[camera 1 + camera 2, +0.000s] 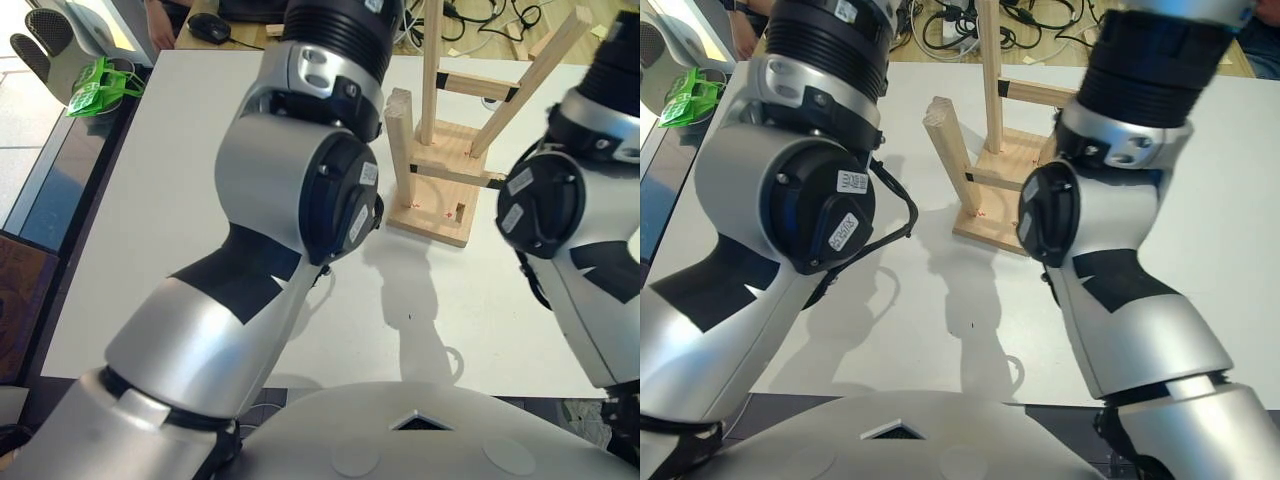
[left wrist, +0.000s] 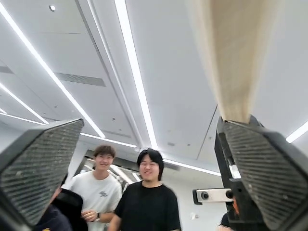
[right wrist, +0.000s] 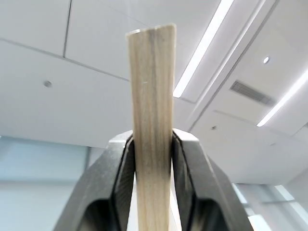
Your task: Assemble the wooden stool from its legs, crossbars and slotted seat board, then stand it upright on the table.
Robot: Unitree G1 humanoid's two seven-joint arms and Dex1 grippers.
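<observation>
The partly built stool rests upside down on the white table [image 1: 180,200], its slotted seat board [image 1: 440,215] flat and its legs pointing up. One short leg [image 1: 400,150] stands at the board's near corner, a second leg [image 1: 430,70] rises behind it, and a third leg [image 1: 530,75] leans to the right. Crossbars [image 1: 480,85] link the legs. My right gripper [image 3: 153,135] is shut on a wooden leg [image 3: 151,86] that sticks up between its fingers. My left gripper [image 2: 150,122] stands wide open, with a leg [image 2: 231,53] close beside one pad [image 2: 260,163].
A green object [image 1: 95,85] lies off the table's far left corner. A computer mouse [image 1: 208,27] and a tangle of cables [image 1: 1040,25] sit beyond the far edge. Both of my arms stand close on either side of the stool.
</observation>
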